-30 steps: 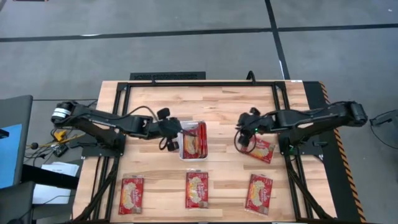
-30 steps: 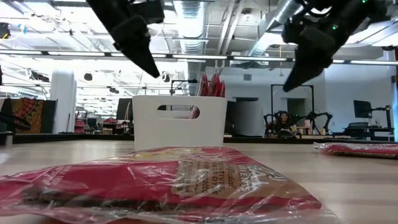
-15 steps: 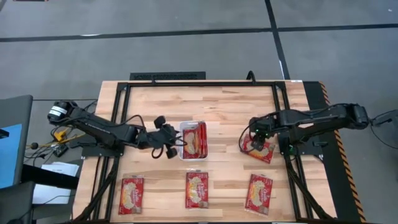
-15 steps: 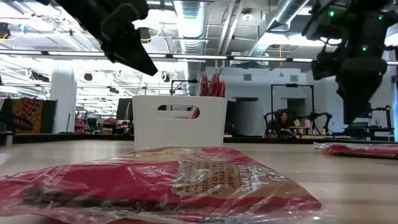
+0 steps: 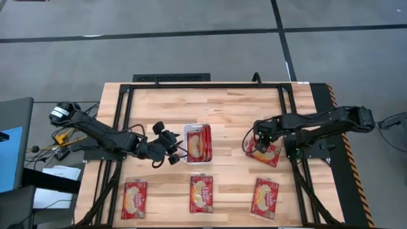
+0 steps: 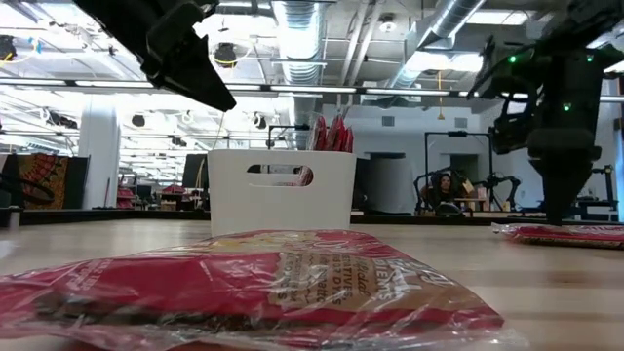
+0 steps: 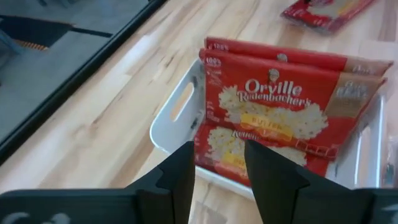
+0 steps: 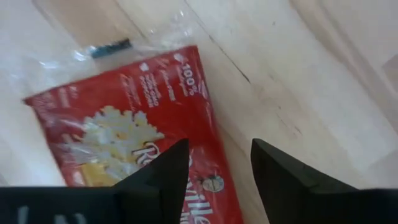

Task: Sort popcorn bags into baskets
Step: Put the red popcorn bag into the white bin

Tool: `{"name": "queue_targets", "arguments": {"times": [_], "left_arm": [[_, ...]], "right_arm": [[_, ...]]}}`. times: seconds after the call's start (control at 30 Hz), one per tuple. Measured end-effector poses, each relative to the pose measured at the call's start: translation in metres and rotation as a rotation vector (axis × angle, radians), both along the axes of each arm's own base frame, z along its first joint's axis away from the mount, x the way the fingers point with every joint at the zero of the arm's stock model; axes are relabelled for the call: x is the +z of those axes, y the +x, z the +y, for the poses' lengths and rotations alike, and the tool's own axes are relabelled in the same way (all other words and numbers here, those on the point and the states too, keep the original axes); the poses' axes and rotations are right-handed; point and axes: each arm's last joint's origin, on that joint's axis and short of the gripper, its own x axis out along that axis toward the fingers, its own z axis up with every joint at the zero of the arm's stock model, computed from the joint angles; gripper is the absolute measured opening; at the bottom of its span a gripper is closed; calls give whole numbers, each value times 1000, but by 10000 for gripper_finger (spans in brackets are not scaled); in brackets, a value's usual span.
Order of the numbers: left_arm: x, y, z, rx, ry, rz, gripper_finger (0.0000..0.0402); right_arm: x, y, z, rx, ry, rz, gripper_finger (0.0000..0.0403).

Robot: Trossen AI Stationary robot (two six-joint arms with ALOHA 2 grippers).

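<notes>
The right gripper [image 8: 214,165] hangs directly over a loose popcorn bag [image 5: 264,152] at the right of the wooden surface [image 5: 229,108]. Its fingers [image 8: 163,171] are apart, with nothing between them. One fingertip overlaps the bag's edge and the other shows over bare wood beside it; whether they touch the bag cannot be told. The wrapper reads "100%", and part of a brand name shows.

The left gripper [image 7: 217,165] sits just left of the white basket [image 5: 186,130], fingers [image 7: 180,171] apart and empty, facing the basket's long side wall. Some packets in the basket [image 7: 273,118] stand on edge, stacked face to face, and another lies face up in front of them; the nearest standing one reads "Orville Redenbacher's" and "100%".

Three more bags lie flat in a row along the near edge: left [image 5: 134,198], middle [image 5: 201,193] and right [image 5: 265,196].
</notes>
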Motion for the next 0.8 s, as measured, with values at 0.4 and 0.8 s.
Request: {"name": "queue_targets", "arguments": {"times": [0.4, 0.8], "left_arm": [[-5, -6, -4, 51, -49, 6, 131], [-1, -4, -3, 83, 5, -32, 131]], "right_arm": [[-19, 14, 5, 59, 79, -79, 54], [39, 10, 13, 16, -115, -412, 4]]}}
